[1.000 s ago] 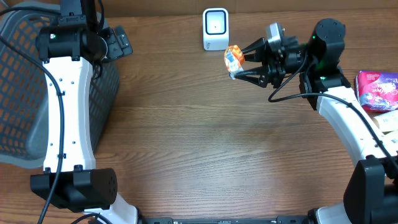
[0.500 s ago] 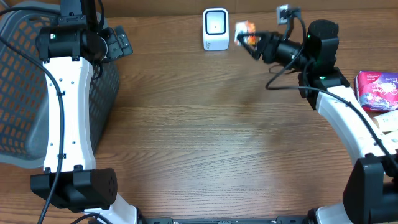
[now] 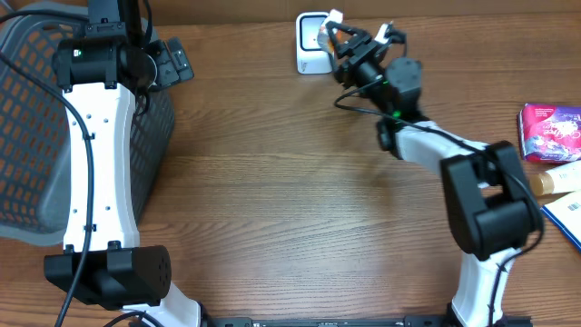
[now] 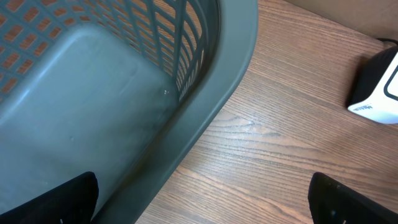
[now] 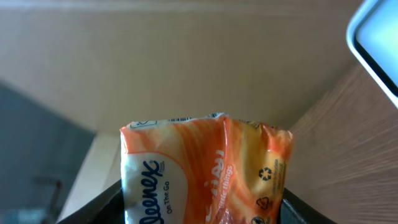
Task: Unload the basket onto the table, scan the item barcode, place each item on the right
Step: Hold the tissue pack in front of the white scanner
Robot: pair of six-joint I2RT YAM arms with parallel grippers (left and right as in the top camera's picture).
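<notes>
An orange and white Kleenex tissue pack (image 5: pixel 205 168) fills the lower middle of the right wrist view, and my right gripper (image 5: pixel 202 214) is shut on it from both sides. Overhead, that gripper (image 3: pixel 348 43) holds the pack (image 3: pixel 337 27) up against the right side of the white barcode scanner (image 3: pixel 311 44) at the table's far edge. The scanner's face (image 5: pixel 380 43) shows at the top right of the wrist view. My left gripper (image 3: pixel 169 62) hangs open over the grey basket's rim (image 4: pixel 211 112), with nothing between its fingertips (image 4: pixel 62 202).
The grey mesh basket (image 3: pixel 36 136) takes up the far left. A purple packet (image 3: pixel 549 132) and other items (image 3: pixel 563 186) lie at the right edge. The scanner also shows at the right edge (image 4: pixel 379 87) of the left wrist view.
My right arm has swung left and stretched out, carrying the tissue pack from right of the scanner to just beside it. The left arm has not moved.
</notes>
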